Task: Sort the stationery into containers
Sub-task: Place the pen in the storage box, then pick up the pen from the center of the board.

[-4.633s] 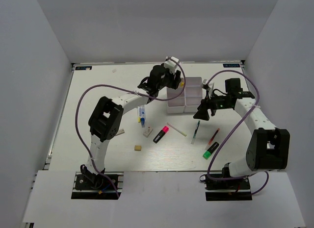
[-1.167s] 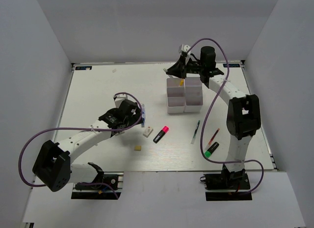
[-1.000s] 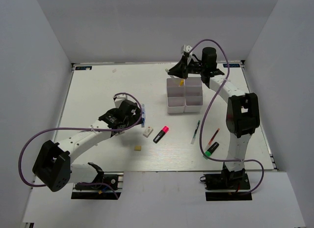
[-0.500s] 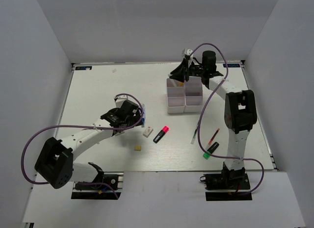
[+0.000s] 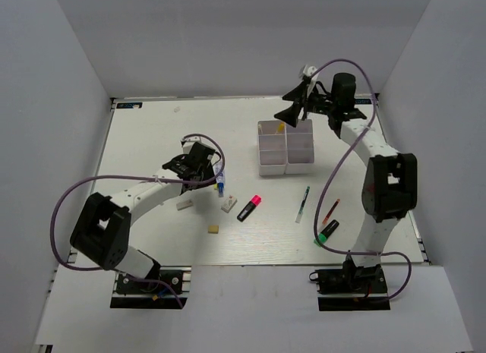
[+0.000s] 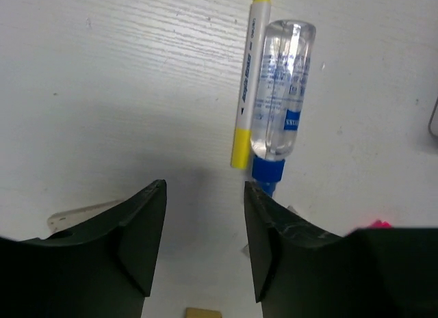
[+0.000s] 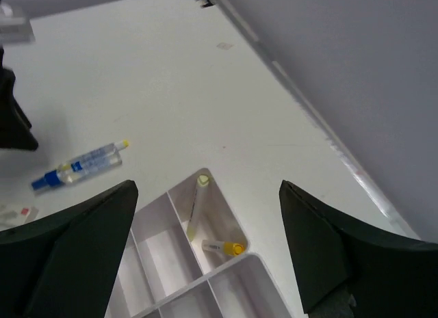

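Your left end effector (image 6: pixel 204 189) is hovering spread and empty near the blue-capped bottle (image 6: pixel 280 99); your right end effector (image 7: pixel 207 189) is hanging spread wide above the white box (image 5: pixel 273 169).

Print on bottle (image 6: pixel 282 92) illegible

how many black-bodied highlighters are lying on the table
2. The pink-tipped highlighter lies mid-table, in front of the compartment box; the green-tipped highlighter lies near the front right, beside a red pen. Arms could hide others.
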Robot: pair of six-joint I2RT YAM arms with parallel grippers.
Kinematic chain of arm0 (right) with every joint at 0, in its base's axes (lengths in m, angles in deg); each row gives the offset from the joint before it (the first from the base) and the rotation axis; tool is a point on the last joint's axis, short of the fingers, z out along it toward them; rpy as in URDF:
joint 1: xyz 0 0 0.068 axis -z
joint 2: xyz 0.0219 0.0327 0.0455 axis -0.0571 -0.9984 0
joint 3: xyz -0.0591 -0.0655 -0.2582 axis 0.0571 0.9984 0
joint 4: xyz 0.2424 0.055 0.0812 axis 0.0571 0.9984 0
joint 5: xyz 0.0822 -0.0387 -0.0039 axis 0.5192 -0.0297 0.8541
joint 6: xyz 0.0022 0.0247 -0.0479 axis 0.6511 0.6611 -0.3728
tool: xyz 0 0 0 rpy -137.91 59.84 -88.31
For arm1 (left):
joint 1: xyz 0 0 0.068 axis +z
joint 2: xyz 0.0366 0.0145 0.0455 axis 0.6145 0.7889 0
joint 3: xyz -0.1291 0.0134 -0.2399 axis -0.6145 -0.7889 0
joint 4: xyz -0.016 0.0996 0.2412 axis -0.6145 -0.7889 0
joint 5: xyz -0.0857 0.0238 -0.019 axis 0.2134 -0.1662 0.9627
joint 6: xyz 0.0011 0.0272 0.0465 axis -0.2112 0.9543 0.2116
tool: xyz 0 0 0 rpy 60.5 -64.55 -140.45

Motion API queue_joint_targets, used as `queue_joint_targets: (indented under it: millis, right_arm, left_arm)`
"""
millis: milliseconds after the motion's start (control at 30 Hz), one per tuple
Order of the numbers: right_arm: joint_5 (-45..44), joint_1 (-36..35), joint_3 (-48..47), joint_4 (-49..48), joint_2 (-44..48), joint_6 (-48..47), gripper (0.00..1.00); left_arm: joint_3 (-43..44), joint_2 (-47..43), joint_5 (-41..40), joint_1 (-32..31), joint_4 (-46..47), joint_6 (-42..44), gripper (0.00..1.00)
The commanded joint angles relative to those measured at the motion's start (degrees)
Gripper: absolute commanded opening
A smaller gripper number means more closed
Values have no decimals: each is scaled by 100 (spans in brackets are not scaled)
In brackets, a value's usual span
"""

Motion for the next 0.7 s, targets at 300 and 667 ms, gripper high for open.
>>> queue_joint_targets:
  millis: [300, 667]
  right_arm:
    - [-523, 673, 1683, 1670, 1958, -168, 74]
    - [-136, 682, 2344, 1829, 2468, -204, 65]
  left_arm:
    - [1036, 1352, 1183, 463, 686, 556, 63]
    - [1476, 1924, 1184, 568, 510, 732, 65]
